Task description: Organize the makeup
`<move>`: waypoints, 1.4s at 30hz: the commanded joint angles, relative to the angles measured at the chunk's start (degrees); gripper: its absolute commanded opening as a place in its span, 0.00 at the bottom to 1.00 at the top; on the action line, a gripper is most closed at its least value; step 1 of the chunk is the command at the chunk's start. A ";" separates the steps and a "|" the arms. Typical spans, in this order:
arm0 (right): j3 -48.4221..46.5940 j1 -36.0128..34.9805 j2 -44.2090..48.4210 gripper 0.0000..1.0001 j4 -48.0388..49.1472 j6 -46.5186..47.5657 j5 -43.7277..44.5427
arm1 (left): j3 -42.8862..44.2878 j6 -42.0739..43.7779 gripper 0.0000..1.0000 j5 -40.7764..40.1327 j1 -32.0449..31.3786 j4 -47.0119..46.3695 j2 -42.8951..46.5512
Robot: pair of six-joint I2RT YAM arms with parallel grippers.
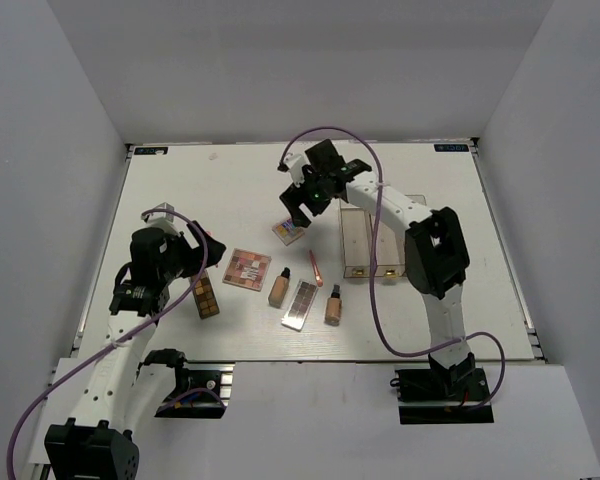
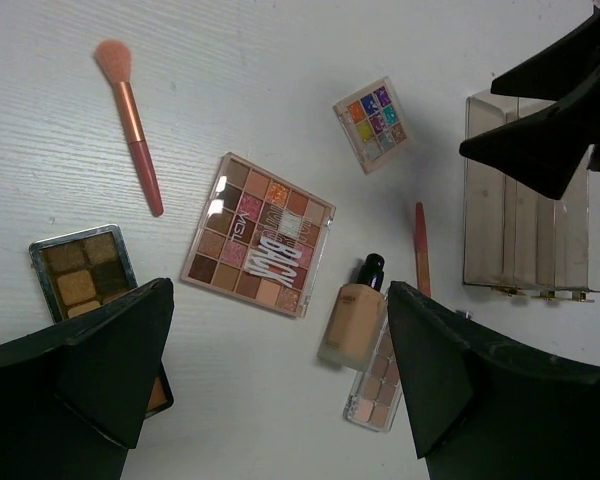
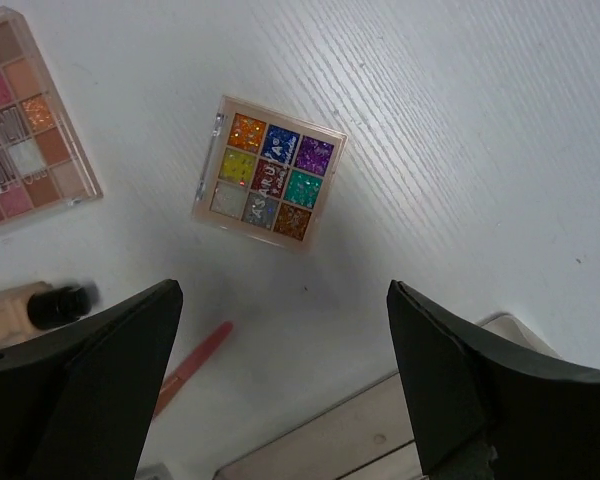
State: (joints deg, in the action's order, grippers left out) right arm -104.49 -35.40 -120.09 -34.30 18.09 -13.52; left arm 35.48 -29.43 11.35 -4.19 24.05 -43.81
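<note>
White bench (image 1: 180, 180) carries everything here, and all the makeup lies loose on it, none of it in the clear box (image 1: 370, 242).

At the far left the left pincer (image 1: 209, 252) hangs above the bench with its jaws spread wide and nothing between them. Just below it in the top view lies a dark brown palette (image 1: 206, 296), partly hidden by one finger in the left wrist view. That same view shows a pink brush (image 2: 130, 120) lying flat beyond the brown palette, well apart from it.

Next comes the large pink-and-brown palette (image 1: 246, 268), flat and turned a little askew. To its right a beige bottle (image 1: 279, 288) lies on its side with its black cap pointing toward the far edge. Right against it is a long nude palette (image 1: 300, 304); whether the two touch I cannot tell. A thin pink stick (image 1: 316, 268) lies just beyond that palette, and a second beige bottle (image 1: 333, 306) lies to its right, cap also toward the far edge.

Farther back sits the small multicolour palette (image 1: 289, 231), its nine glittery pans facing up. The right pincer (image 1: 299, 212) hovers directly over it, jaws wide apart, gripping nothing and not touching the palette.

The clear box stands at the right, partly under the right arm, near the stick and the second bottle.
</note>
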 commanded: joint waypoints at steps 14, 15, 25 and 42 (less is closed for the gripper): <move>-6.69 -8.02 -8.57 0.89 5.82 -10.97 12.37 | 1.25 -0.19 0.97 1.48 0.14 -0.15 -1.10; -6.96 -8.11 -9.10 0.89 6.18 -10.79 13.07 | 1.25 -0.10 0.97 1.74 0.14 -0.15 -1.01; -7.84 -8.46 -13.41 0.89 8.73 -8.86 20.10 | 0.99 0.16 0.97 1.57 0.14 1.79 1.09; -6.26 -7.58 -14.73 0.89 6.53 -10.44 15.54 | 0.37 -0.45 0.97 1.74 0.14 3.46 3.56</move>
State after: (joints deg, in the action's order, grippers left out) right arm -110.17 -43.48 -133.69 -27.11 8.99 3.22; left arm 35.48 -29.82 12.53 -4.19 26.94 -41.43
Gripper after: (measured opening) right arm 0.889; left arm 0.971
